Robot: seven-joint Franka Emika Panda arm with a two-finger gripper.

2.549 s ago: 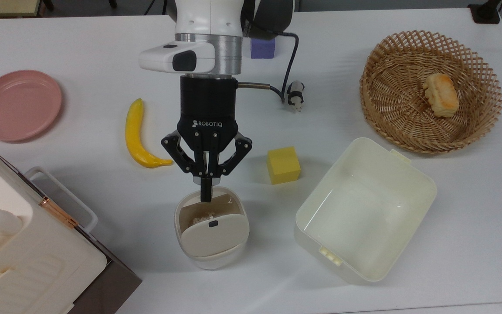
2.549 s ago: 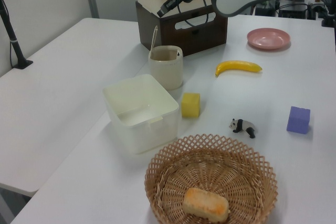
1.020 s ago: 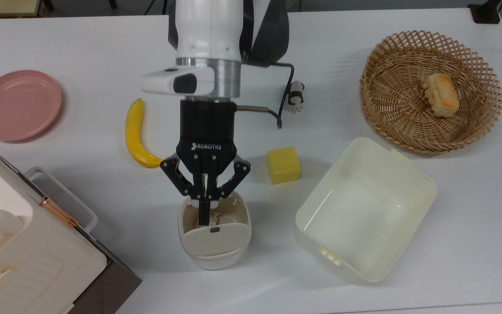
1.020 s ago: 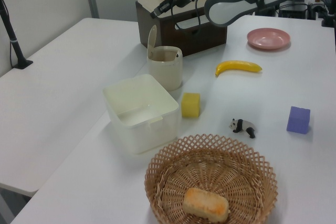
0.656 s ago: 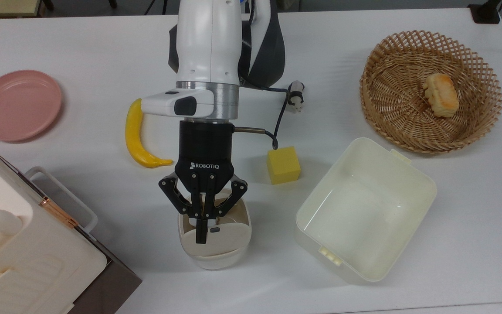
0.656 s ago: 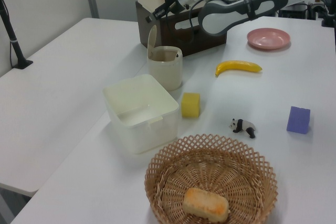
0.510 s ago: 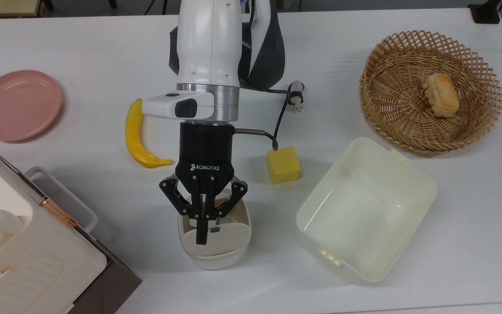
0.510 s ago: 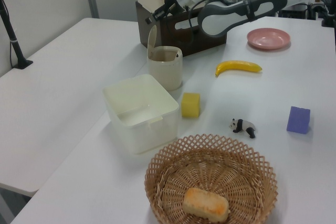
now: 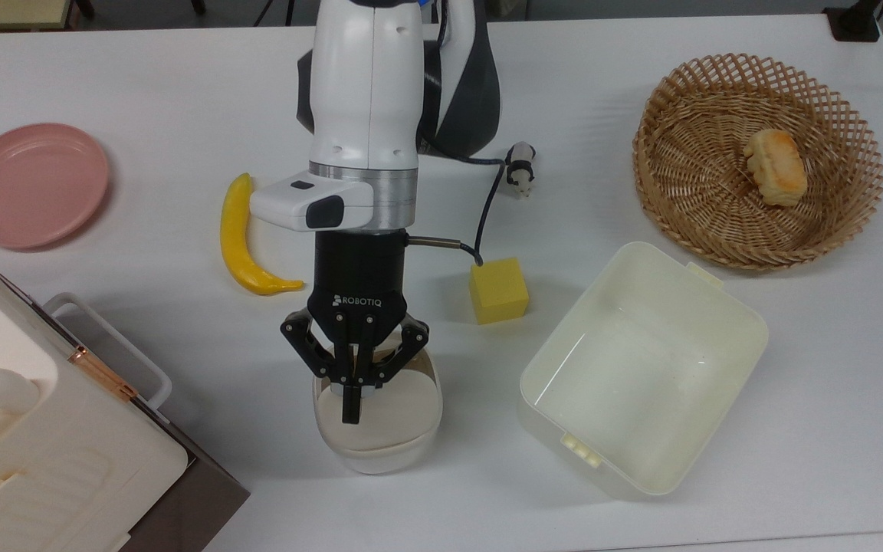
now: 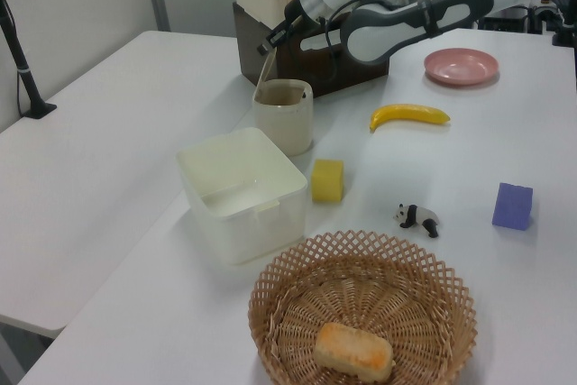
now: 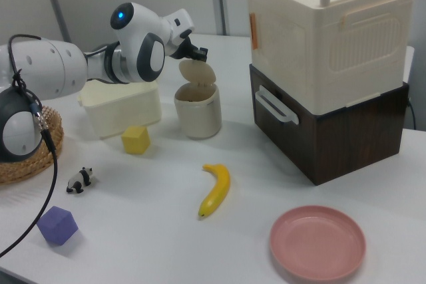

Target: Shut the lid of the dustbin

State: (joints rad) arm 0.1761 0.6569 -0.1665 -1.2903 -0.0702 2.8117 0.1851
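Note:
The small off-white dustbin (image 9: 377, 454) stands near the table's front in the top view, also seen in the left view (image 10: 284, 123) and the right view (image 11: 198, 114). Its beige lid (image 9: 399, 410) is hinged up at a slant over the opening, as the right view (image 11: 197, 71) and the left view (image 10: 263, 69) show. My gripper (image 9: 349, 410) points down at the lid with its black fingers shut together and nothing between them. The fingertips touch the lid's upper face (image 11: 200, 52). In the left view the gripper (image 10: 270, 45) sits just above the lid's raised edge.
A yellow cube (image 9: 498, 290) and an open cream tub (image 9: 625, 376) lie to the top view's right of the bin. A banana (image 9: 238, 245) and pink plate (image 9: 31, 184) lie on the top view's left. A big white appliance (image 9: 27, 429) fills the lower-left corner. A basket (image 9: 717, 253) holds bread (image 9: 775, 165).
My gripper has travelled toward the top view's bottom and lower. It has tipped the lid from nearly upright to a slant over the bin's opening.

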